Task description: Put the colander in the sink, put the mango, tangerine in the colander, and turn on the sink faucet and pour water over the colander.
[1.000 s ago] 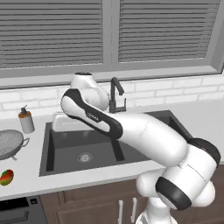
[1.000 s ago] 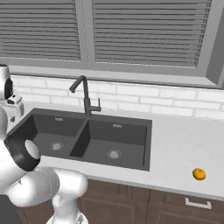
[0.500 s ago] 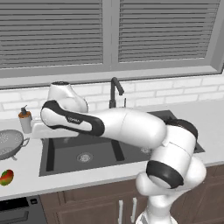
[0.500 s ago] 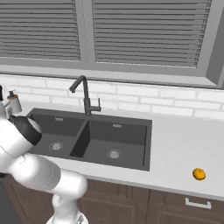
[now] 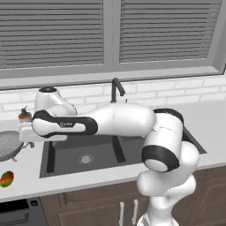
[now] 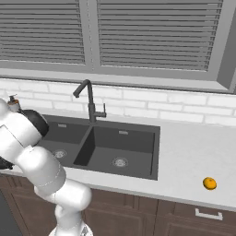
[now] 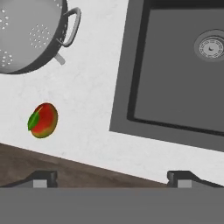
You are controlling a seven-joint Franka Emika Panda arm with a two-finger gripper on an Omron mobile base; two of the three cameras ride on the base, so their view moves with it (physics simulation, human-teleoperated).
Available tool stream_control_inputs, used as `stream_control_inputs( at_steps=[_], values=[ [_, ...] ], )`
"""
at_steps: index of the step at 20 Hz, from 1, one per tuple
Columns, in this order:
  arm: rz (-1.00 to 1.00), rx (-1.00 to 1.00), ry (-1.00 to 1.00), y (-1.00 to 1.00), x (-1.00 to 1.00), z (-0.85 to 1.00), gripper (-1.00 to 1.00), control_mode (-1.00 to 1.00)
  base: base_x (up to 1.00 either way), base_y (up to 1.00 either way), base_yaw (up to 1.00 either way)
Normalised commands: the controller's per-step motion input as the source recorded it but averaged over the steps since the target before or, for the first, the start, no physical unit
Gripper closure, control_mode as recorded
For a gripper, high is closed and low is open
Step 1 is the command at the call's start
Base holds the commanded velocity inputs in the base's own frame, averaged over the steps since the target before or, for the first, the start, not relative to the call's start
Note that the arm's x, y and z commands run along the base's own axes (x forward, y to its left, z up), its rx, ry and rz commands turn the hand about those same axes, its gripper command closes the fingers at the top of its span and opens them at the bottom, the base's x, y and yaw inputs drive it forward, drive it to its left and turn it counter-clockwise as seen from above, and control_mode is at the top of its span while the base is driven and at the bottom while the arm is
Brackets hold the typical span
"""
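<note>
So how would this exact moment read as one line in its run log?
gripper: open, nothing held | colander: on counter | mango: on counter | tangerine: right of sink | faucet: off

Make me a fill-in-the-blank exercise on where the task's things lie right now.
1. The colander stands on the ____, not in the sink.
2. The mango lies ____ the colander.
3. The tangerine lies on the counter to the ____ of the sink.
4. The pincer is ____.

Missing: counter; outside; right; open
</note>
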Motion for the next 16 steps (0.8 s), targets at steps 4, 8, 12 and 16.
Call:
stream_control_inputs(
  at_steps=[4, 8, 12, 16],
  values=[
    [-0.11, 0.0, -0.07, 0.48, 0.21, -0.21, -1.0, -1.0, 0.0, 0.0, 0.0],
    [-0.14, -0.01, -0.06, 0.42, 0.19, -0.21, -1.0, -1.0, 0.0, 0.0, 0.0],
    [-0.15, 0.0, -0.03, 0.34, 0.25, -0.17, -1.0, -1.0, 0.0, 0.0, 0.0],
    [-0.13, 0.0, 0.0, 0.24, 0.29, -0.02, -1.0, -1.0, 0.0, 0.0, 0.0]
  ],
)
